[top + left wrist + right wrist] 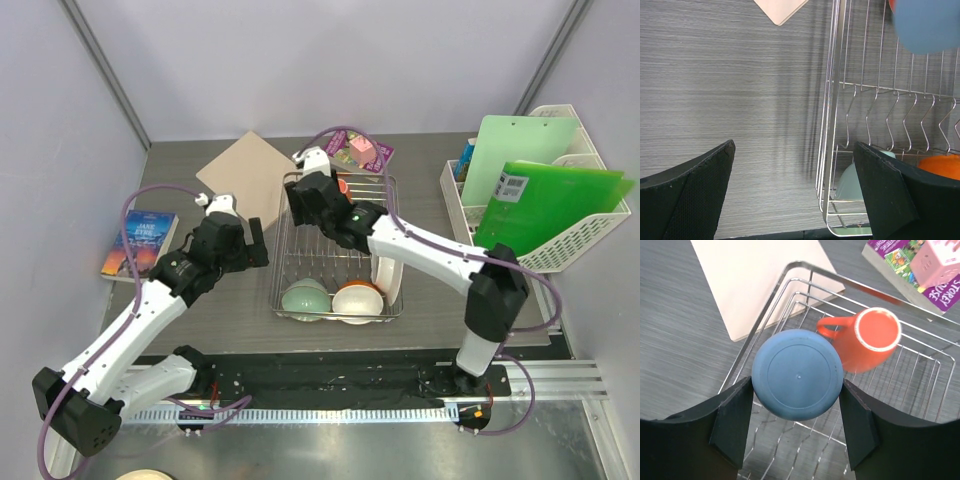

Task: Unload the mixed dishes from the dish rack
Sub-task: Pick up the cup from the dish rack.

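The dish rack (283,250) is a silver wire basket in the middle of the table. My right gripper (796,382) reaches into its far left corner and is shut on the upside-down light-blue cup (797,375), a finger pressed on each side. An orange-red mug (870,340) stands just beside the cup. At the rack's near end lie a pale green bowl (305,299) and an orange bowl (357,300), with the white plate (385,275) on edge along the right side. My left gripper (794,145) hangs open over the table at the rack's left rim (832,100), holding nothing.
A beige board (245,170) lies just left of the rack's far corner. A Jane Eyre book (140,243) sits at the left edge and a purple book with a pink box (360,150) behind the rack. A white plastic basket with green folders (545,190) stands at the right.
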You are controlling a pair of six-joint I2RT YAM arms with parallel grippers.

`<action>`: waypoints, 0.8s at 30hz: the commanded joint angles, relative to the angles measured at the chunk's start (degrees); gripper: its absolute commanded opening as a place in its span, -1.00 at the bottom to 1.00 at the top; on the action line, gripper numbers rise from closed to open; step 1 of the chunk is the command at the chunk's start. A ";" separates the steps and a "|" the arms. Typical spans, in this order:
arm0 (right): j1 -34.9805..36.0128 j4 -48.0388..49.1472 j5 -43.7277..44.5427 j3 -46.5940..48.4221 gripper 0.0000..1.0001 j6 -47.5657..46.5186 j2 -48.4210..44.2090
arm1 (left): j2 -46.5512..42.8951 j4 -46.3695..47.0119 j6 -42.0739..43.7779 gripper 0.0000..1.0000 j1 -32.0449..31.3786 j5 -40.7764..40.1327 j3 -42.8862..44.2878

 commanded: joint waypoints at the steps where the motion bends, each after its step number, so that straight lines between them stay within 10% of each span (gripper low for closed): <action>1: -1.55 10.32 -5.70 -7.96 -0.98 3.62 -10.54 | -1.51 3.16 -1.57 0.99 0.26 -1.90 1.60; 11: -15.88 40.89 -40.43 -26.52 -0.98 26.92 -26.28 | -16.45 34.92 -12.28 1.00 2.37 13.89 -8.67; 24: -19.32 62.44 -49.78 -36.29 -0.98 41.87 -27.34 | -7.77 61.25 -24.24 0.99 5.01 26.66 -13.86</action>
